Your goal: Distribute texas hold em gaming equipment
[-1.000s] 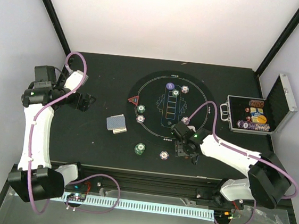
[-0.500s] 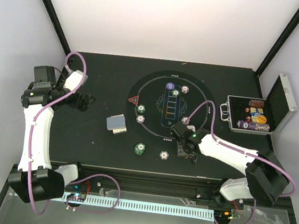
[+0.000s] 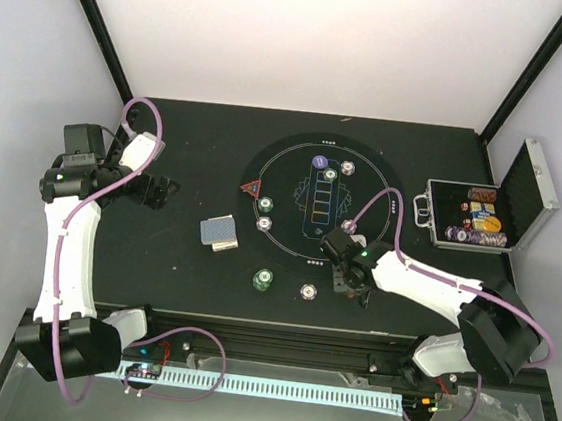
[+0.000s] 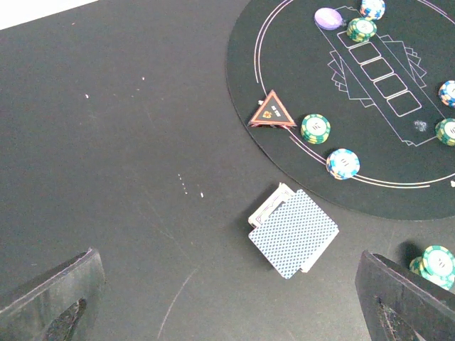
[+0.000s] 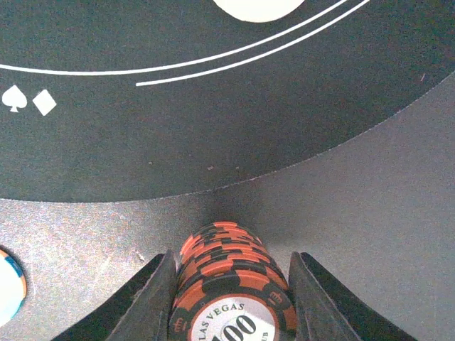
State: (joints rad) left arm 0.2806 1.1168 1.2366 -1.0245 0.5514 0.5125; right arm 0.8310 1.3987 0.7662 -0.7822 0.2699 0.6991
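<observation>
The right claw (image 5: 231,259) pinches a stack of brown-red chips (image 5: 229,298), one finger against each side. The stack stands on the table (image 5: 398,213) just off the near rim of the black mat (image 5: 213,142). Since a second ago this arm has edged slightly left. The left claw (image 4: 227,302) hangs spread wide and unmoved over the table's left part, with the deck of cards (image 4: 293,232) lying nearby. Farther off, the red triangle (image 4: 271,114) sits at the mat's left rim, and the purple button (image 4: 328,18) lies beyond it.

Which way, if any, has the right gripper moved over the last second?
Yes, slightly: the right gripper has crept left, toward the white chip by the near edge of the mat, straddling the red chip stack.
</observation>
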